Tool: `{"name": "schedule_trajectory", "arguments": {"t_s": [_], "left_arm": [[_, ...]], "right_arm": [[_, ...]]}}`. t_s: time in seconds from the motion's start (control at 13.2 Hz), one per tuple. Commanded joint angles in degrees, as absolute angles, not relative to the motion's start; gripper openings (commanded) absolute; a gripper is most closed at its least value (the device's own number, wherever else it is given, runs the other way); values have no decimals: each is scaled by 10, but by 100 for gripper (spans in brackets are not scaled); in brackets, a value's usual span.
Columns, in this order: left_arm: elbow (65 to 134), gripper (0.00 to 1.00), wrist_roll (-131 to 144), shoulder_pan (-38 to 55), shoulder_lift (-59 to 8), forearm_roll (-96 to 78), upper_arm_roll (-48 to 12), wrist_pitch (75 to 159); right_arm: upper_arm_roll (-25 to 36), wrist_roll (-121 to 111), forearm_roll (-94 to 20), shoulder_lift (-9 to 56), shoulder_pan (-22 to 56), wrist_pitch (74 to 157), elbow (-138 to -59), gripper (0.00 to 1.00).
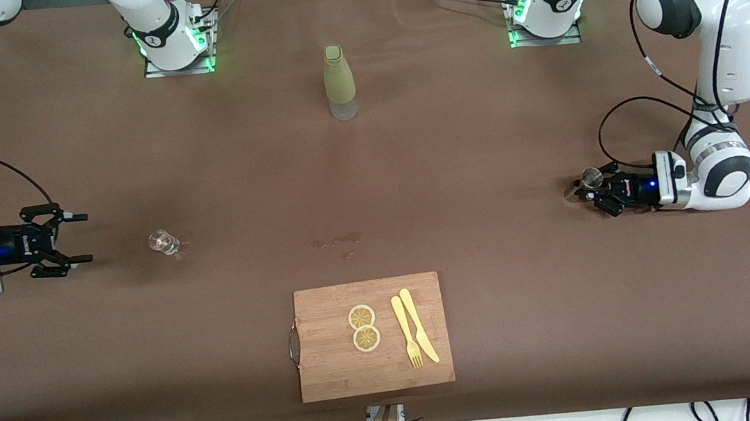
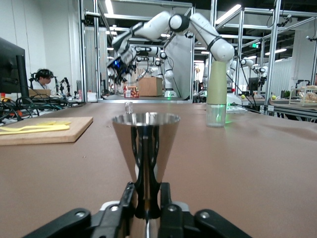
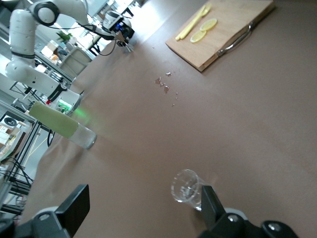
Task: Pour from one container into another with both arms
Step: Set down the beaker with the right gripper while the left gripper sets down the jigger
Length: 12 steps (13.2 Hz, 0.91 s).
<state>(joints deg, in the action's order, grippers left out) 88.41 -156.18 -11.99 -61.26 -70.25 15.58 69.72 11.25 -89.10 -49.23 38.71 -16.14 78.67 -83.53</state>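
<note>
No readable writing: left tool (image 1: 585, 190) grips steel cup (image 2: 145, 144).

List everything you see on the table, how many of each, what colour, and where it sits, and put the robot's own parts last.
bottle: one, pale green sleeve over clear base, upright between the two arm bases.
small glass: one, clear, on the table toward the right arm's end, in front of the right gripper.
metal cup: one, silver cone, at the left arm's end, stem between the left gripper's fingers.
cutting board: one, light wood with a metal handle, nearest the front camera.
lemon slices: two, yellow, on the cutting board.
fork and knife: one each, yellow, side by side on the board.
wet spots: a few, dark, between bottle and board.
right gripper: one, black, open.
left gripper: one, black, shut on the metal cup.
</note>
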Motion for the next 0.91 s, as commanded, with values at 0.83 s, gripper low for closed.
{"name": "schedule_trajectory", "arguments": {"t_s": [0.83], "left_arm": [[755, 100, -1190, -98, -542, -587, 229, 743]], "right_arm": [[111, -332, -162, 111, -45, 800, -879, 100]]}}
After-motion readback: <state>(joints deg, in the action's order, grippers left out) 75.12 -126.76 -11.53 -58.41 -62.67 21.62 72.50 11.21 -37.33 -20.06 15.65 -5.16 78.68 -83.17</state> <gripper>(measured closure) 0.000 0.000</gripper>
